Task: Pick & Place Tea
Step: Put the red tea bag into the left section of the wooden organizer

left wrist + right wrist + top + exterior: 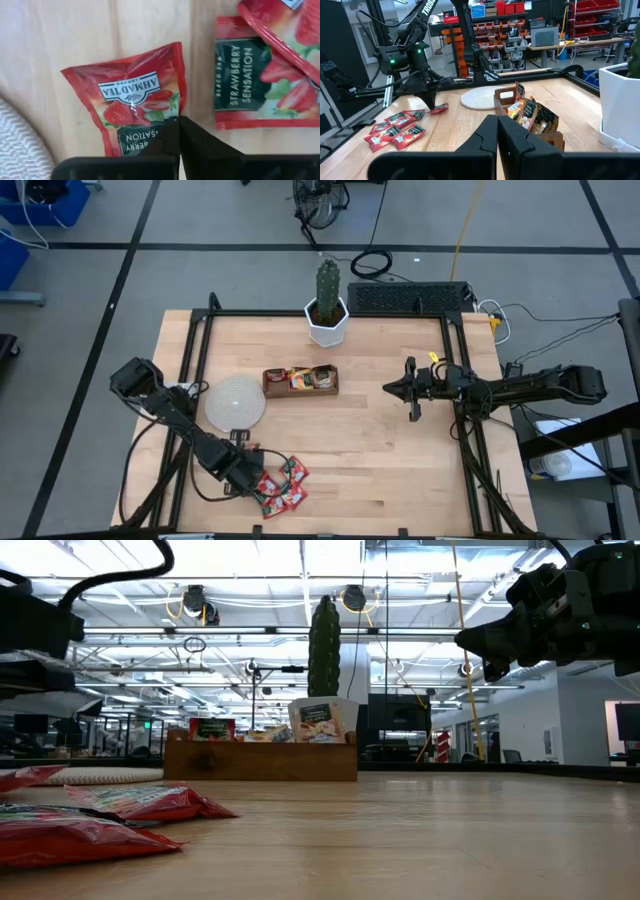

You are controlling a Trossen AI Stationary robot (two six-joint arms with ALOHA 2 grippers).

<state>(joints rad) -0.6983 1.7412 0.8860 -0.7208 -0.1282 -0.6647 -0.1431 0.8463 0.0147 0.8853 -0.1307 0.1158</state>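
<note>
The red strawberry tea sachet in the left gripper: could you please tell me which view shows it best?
The left wrist view: the red strawberry tea sachet is large in the frame, its edge pinched by the shut left gripper. The right wrist view shows it small and distant; the high view mostly hides it.

The left arm reached low over the near left part of the bench [400, 470], its left gripper [178, 122] pointed down with both fingers pressed together on the edge of a red tea sachet [135, 105]. The right arm waited raised at the right side, its right gripper [411, 388] fully closed and empty.
</note>
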